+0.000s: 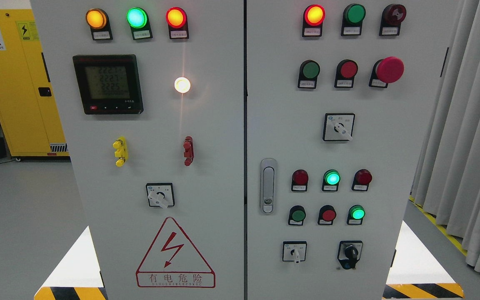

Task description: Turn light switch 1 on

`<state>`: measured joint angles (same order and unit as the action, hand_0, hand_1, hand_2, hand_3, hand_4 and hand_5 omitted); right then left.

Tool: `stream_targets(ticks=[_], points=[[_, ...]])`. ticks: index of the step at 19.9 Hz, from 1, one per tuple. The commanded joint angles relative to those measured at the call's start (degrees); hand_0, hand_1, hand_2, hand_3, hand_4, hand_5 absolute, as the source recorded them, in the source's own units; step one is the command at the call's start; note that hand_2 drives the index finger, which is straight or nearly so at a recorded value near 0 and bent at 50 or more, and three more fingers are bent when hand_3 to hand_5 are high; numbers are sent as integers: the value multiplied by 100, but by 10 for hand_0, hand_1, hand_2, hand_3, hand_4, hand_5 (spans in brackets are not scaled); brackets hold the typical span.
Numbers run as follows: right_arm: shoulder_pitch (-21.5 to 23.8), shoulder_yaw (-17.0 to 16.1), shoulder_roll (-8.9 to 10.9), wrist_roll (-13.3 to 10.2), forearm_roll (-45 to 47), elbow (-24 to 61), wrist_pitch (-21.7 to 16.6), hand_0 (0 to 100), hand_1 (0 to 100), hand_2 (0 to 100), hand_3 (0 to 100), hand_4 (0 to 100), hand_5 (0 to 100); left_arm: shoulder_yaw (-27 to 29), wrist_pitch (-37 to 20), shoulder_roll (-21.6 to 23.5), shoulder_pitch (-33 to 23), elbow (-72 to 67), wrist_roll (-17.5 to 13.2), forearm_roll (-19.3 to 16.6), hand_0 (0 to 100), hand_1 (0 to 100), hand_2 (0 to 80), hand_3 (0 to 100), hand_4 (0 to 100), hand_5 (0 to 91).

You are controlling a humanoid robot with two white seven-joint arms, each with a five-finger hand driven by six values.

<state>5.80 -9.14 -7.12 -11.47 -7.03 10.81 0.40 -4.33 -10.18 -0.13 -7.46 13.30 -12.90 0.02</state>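
Item: grey control cabinet [215, 137] with 2 doors, facing the camera – lamps, push buttons and rotary switches across both. Neither robot hand is in view, so whether fingers are open or closed cannot be told, nor which arm is nearer. Light switch 1 cannot be picked out, the labels being too small to read – candidates are the rotary switches on the left door [160, 195] and right door [338, 127], knobs angled down-right.
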Motion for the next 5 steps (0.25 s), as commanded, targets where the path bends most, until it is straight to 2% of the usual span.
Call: stream_targets(ticks=[1,5], points=[[0,0,0,4,0,0,4,0,500,40,0,0,0,-226,8,-48,16,-768,-11,122,330,141,0,0,0,0],[0,0,0,4,0,0,4,0,500,40,0,0,0,-226,16,-48,16,-768,-2,157,319,131,0,0,0,0]])
